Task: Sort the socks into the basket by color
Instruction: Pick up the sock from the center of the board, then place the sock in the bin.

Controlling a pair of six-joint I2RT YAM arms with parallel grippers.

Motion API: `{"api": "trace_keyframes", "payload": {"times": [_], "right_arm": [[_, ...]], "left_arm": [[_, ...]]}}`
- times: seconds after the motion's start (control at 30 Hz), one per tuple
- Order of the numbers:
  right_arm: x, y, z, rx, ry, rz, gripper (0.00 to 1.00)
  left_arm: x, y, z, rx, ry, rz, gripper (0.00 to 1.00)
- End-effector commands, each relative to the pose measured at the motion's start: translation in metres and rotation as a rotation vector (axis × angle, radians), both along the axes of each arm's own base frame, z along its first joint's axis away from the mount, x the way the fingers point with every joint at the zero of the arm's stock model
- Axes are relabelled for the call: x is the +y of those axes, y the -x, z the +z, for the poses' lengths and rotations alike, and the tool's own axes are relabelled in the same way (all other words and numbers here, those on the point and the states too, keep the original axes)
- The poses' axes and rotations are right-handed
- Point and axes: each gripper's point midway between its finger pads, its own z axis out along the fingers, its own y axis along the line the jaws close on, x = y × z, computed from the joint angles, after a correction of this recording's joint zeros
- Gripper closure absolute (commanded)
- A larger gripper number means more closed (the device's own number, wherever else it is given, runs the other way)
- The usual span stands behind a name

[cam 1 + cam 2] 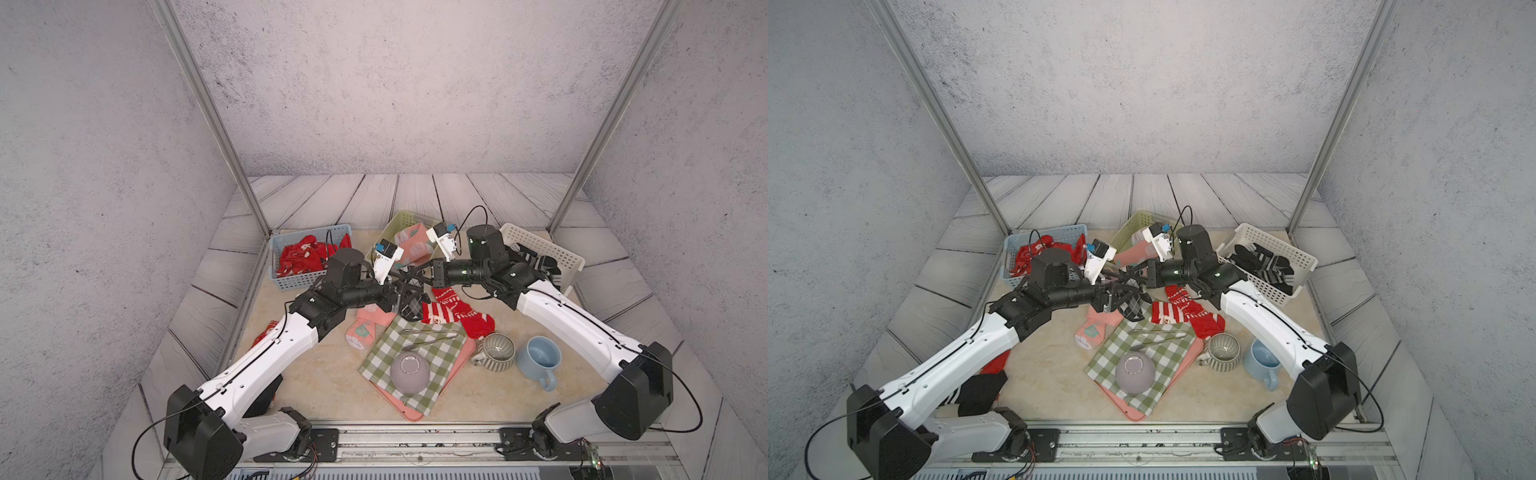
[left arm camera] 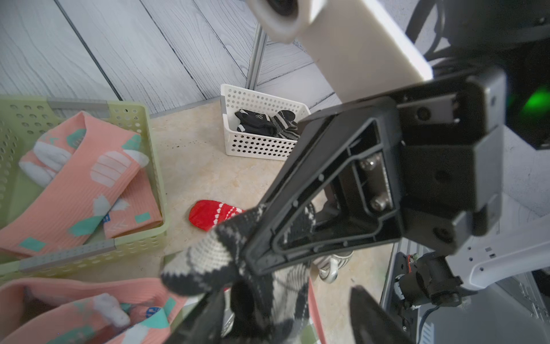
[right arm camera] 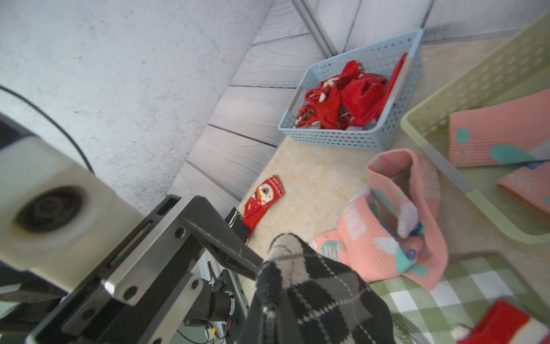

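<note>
While three baskets are seen along the back, the blue basket (image 1: 291, 284) is filled with red socks (image 1: 299, 257), the green basket (image 1: 390, 226) with pink socks (image 1: 415, 245), the white basket (image 1: 557, 253) with black socks (image 1: 540, 262). One red sock (image 1: 270, 328) and one black sock (image 1: 980, 390) are half hidden under the left arm. Both arms are stretched inward, wrists almost met. The left gripper (image 1: 401, 297) is spread wide either side of one argyle sock (image 1: 411, 305), lifted at centre and pinched tight by the right gripper (image 1: 411, 277).

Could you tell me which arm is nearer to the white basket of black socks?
Right. The right arm passes just in front of the white basket, overlapping its near wall in both top views; the left arm is well away, beside the blue basket.
</note>
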Motion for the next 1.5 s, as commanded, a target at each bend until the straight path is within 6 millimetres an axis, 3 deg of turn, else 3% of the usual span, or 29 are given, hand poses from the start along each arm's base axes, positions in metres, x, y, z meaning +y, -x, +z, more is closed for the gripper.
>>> {"api": "trace_keyframes", "payload": {"times": [0.0, 0.37, 0.57, 0.7, 0.87, 1.03, 1.3, 1.47], "right_arm": [[-0.036, -0.03, 0.015, -0.067, 0.071, -0.147, 1.0], [-0.183, -0.164, 0.016, -0.112, 0.265, -0.617, 1.0], [-0.238, -0.226, 0.004, -0.148, 0.4, -0.77, 1.0], [-0.274, -0.258, -0.016, -0.112, 0.433, -0.861, 1.0], [-0.309, -0.278, -0.05, -0.07, 0.493, -0.925, 1.0], [-0.34, -0.29, -0.099, 0.025, 0.528, -0.957, 1.0], [-0.369, -0.284, -0.198, 0.219, 0.652, -0.939, 1.0], [-0.377, -0.278, -0.226, 0.268, 0.701, -0.938, 1.0]], "left_arm": [[0.005, 0.002, 0.014, -0.035, 0.011, 0.02, 0.01], [0.057, 0.0, 0.014, -0.057, -0.03, 0.279, 0.0], [0.07, 0.002, 0.009, -0.094, -0.07, 0.317, 0.0], [0.077, -0.002, 0.003, -0.093, -0.093, 0.34, 0.0], [0.086, -0.013, -0.001, -0.062, -0.089, 0.395, 0.0], [0.093, -0.026, -0.007, -0.011, -0.08, 0.439, 0.0], [0.101, -0.037, -0.014, 0.043, -0.078, 0.478, 0.0], [0.122, -0.039, -0.023, 0.095, -0.124, 0.567, 0.0]]}}
